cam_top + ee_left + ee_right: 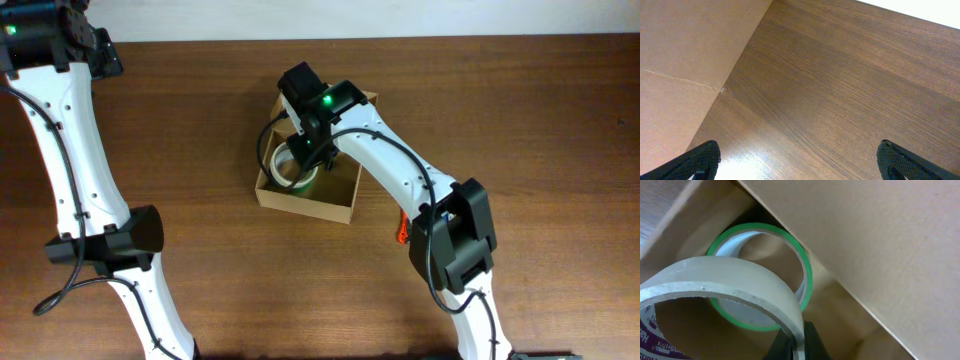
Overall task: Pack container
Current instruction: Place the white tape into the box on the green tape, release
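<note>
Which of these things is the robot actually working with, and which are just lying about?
In the job: container; green-edged tape roll inside it; tan tape roll gripped by the right hand.
Lying about: small orange-red item beside the right arm, partly hidden.

Tan rectangular cardboard container [300, 204] lies open, upright.

A green-edged tape roll [807, 272] is seen lying flat inside the box [305, 207], and a tan tape roll [715, 275] is seen just above it, partly covering it. A small red object [402, 232], half hidden, is seen on the wooden table [220, 290] to the right of the box. A white strip [400, 18] is seen beyond the table edge behind the box.
</note>
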Available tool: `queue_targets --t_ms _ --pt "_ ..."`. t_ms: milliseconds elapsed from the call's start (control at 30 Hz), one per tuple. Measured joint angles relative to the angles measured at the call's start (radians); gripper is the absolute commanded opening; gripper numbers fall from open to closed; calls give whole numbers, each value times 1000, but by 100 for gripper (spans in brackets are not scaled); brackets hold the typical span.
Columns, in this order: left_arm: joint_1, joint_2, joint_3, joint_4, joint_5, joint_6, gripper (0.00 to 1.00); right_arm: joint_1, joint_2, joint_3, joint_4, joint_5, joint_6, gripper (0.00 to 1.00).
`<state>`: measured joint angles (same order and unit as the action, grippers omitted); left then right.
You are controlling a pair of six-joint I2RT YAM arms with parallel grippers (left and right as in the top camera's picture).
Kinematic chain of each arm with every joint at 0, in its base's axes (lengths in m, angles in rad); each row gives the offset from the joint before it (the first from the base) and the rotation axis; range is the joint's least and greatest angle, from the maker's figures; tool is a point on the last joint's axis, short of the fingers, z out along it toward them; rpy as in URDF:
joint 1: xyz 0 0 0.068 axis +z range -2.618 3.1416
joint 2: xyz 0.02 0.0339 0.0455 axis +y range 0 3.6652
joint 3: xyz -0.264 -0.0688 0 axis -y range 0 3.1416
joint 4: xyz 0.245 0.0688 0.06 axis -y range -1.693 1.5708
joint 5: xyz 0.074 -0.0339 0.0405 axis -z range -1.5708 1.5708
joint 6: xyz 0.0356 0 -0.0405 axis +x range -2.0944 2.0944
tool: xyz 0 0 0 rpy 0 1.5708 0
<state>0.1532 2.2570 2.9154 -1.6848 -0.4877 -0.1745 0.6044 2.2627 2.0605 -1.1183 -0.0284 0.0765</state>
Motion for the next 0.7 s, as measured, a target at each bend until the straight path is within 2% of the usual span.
queue_targets --t_ms 400,700 --pt "0 0 0 0 0 0 100 0 33 0 82 2 12 6" --pt "0 0 0 0 0 0 100 0 34 0 100 5 37 28"
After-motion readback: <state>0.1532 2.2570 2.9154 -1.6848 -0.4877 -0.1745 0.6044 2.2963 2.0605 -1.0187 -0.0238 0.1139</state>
